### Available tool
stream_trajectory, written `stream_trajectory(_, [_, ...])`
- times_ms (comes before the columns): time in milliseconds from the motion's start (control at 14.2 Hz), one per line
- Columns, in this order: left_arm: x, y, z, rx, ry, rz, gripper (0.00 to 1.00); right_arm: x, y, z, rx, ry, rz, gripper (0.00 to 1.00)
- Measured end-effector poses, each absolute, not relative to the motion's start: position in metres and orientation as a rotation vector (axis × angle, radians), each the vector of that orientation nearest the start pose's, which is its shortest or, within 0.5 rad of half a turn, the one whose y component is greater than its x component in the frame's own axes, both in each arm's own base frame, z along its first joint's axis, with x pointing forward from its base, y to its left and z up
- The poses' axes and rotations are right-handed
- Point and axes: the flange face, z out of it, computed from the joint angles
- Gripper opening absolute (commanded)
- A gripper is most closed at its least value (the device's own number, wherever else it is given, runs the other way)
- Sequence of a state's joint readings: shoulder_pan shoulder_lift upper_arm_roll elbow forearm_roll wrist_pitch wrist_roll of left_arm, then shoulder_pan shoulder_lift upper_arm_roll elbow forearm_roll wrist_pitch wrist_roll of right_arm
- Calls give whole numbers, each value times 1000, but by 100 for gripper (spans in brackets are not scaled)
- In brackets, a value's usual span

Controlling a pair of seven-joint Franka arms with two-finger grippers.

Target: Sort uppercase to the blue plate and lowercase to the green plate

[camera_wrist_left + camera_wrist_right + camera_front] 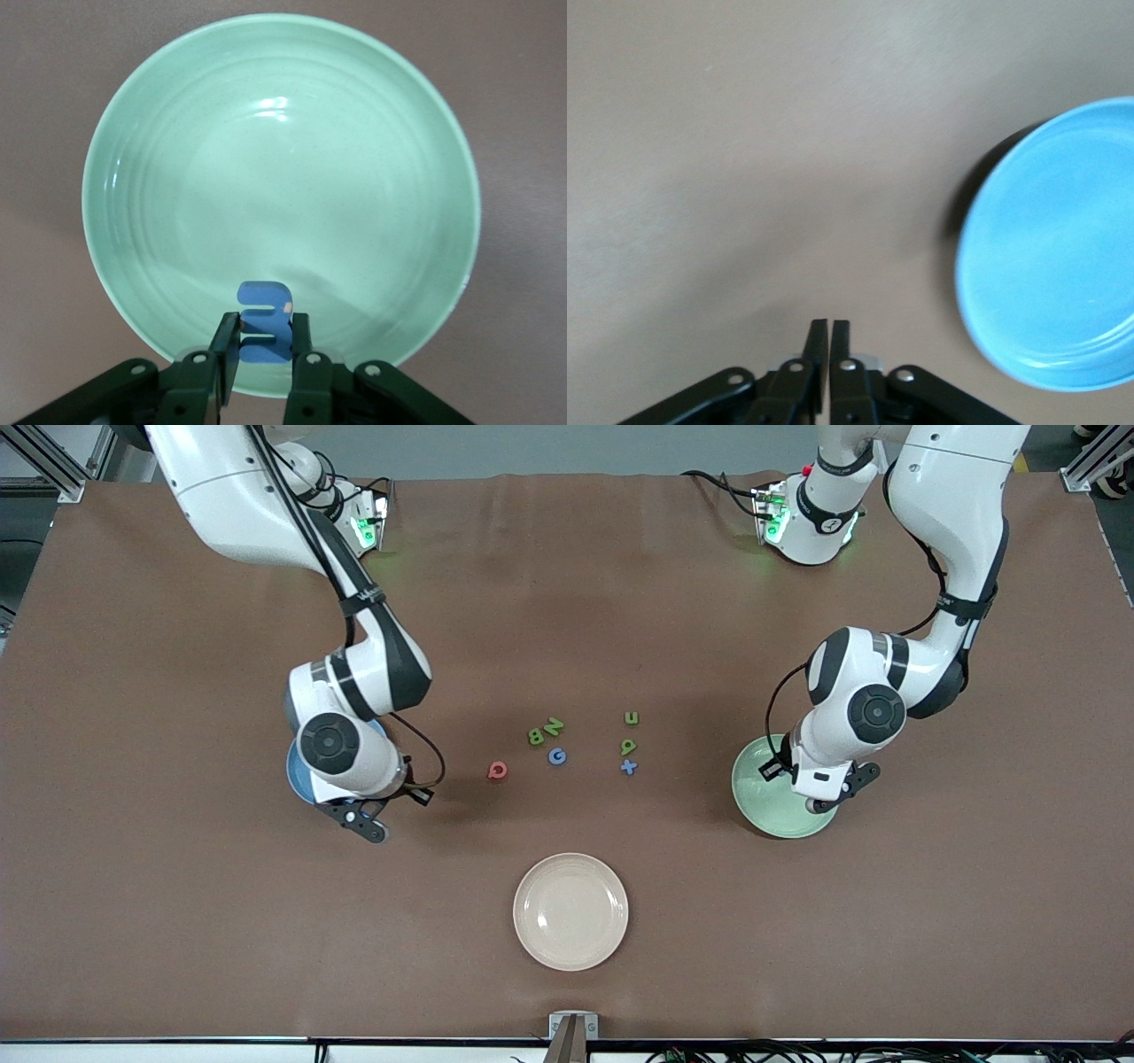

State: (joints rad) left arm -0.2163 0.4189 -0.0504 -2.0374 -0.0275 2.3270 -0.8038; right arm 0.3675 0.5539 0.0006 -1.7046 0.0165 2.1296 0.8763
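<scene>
Left gripper [266, 341] pinches our blue m [264, 321] over the green plate [159, 133] | right gripper [830, 341] we see closed and empty over table beside the blue plate [1063, 248] | remaining letters [556, 756] lie between both plates

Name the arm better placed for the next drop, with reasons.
Left. Its end effector holds the blue m over the green plate. The right end effector is shut, empty, beside the blue plate.
</scene>
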Motion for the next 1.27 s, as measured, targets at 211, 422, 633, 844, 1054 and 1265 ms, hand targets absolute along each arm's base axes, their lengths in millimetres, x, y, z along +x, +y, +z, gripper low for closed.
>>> stream_trajectory(211, [561,-154,222,-2985,-855,199,18,601,250,253,-3095,793,189,2])
stream_trajectory(422, [556,-153,213,-2987,-855,195,18,591,280,249,-3054,836,119,85])
stream_trajectory(633, [548,-152,201,-2994,-858,176,25,579,316,238,-2992,891,68,100])
stream_trajectory(844, [546,-151,195,-2998,-860,166,94,562,353,213,-2944,928,25,100])
stream_trajectory(1054, [549,-155,202,-3011,-853,145,99,551,370,187,-2937,922,13,99])
stream_trajectory(1265, [555,-183,234,-3031,-811,150,100,545,376,181,-2937,931,19,85])
